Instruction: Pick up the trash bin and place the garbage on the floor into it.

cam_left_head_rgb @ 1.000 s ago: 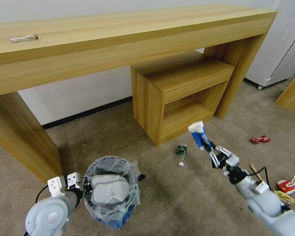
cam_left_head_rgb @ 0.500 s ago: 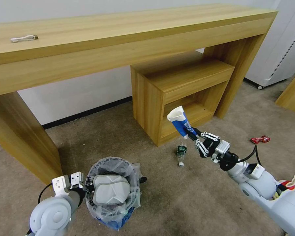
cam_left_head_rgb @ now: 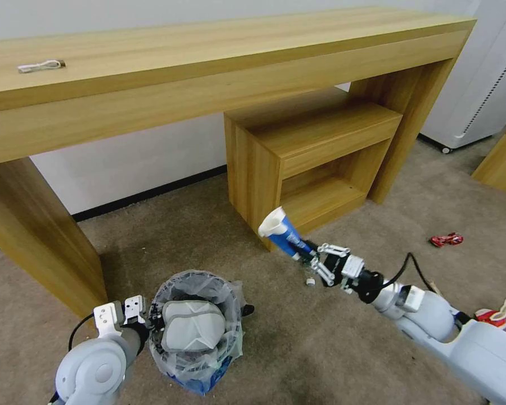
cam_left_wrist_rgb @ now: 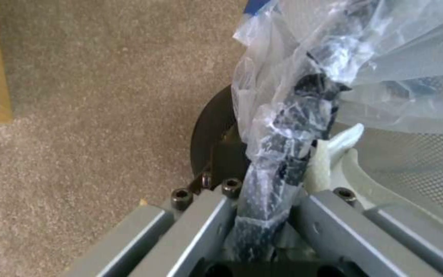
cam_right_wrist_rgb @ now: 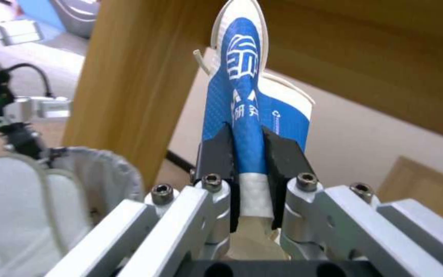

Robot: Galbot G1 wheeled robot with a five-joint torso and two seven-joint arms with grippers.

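A: Start on the left. What has the left gripper (cam_left_head_rgb: 130,322) got?

B: It is clamped on the rim of the trash bin (cam_left_head_rgb: 197,332), which stands on the floor (cam_left_head_rgb: 298,343) near the left leg of the long wooden table (cam_left_head_rgb: 208,50). In the left wrist view the fingers (cam_left_wrist_rgb: 201,227) pinch the dark wire rim with its crinkled liner between them.

A: How does the bin look?

B: Small and round, dark wire mesh, lined with a clear plastic bag (cam_left_head_rgb: 230,298) that bunches over the edge; blue print shows low on the bag. A white slipper (cam_left_head_rgb: 194,325) lies inside, sole up, close to the rim.

A: And further right?

B: The right gripper (cam_left_head_rgb: 312,260) reaches out high over the carpet, between the bin and the small wooden shelf unit (cam_left_head_rgb: 309,163) under the table. Its jaws are closed on a paper cup (cam_left_head_rgb: 281,232), squashed flat at the base, blue with white print and a white rim, its mouth tilted up and to the left. In the right wrist view the dark pads (cam_right_wrist_rgb: 219,150) press the cup's blue wall from both sides.

A: Anything on the carpet itself?

B: A small bottle (cam_left_head_rgb: 310,275), partly hidden behind that gripper. Further right lies a red wrapper (cam_left_head_rgb: 447,239), well apart from the bin, and at the right edge a red cup (cam_left_head_rgb: 489,316) with something pale and curled beside it.
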